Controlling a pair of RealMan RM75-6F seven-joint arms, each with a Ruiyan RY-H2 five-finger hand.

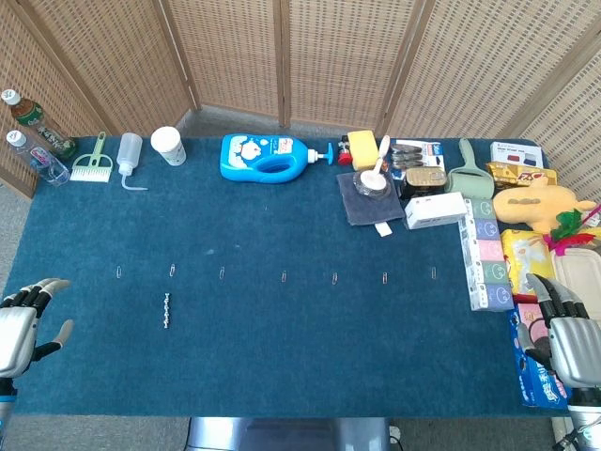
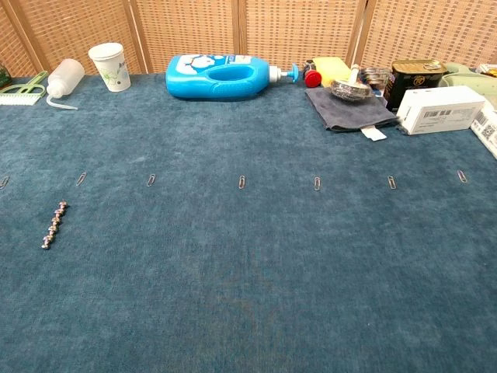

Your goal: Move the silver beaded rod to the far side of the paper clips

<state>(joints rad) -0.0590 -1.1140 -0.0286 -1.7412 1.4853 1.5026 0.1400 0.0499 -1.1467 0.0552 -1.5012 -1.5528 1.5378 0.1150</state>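
- The silver beaded rod (image 1: pixel 166 310) lies flat on the blue table (image 1: pixel 282 357), toward its left part, on the near side of the row of paper clips (image 1: pixel 283 275). It runs roughly near-to-far, and nothing touches it.
- The paper clips sit in one line across the table, spaced well apart. The rod is nearest the second clip from the left (image 1: pixel 172 271), just in front of it.
- The left robot hand (image 1: pixel 23 324) hovers at the near left edge of the table, fingers apart, holding nothing. It is well apart from the rod.
- The right robot hand (image 1: pixel 566 329) is at the near right edge, over a blue packet (image 1: pixel 531 366), fingers loosely spread and empty.
- In the chest view neither robot hand shows; the rod (image 2: pixel 53 225) is at the left, in front of the clips (image 2: pixel 244 183).
- Along the far edge are a blue detergent bottle (image 1: pixel 268 156), a white paper cup (image 1: pixel 169 146), a squeeze bottle (image 1: pixel 130 155) and a small brush (image 1: pixel 93 166).
- A grey cloth (image 1: pixel 368 197) with a white-handled scrubber (image 1: pixel 373 183) on it lies right of the detergent bottle, beside a white box (image 1: pixel 435 209).
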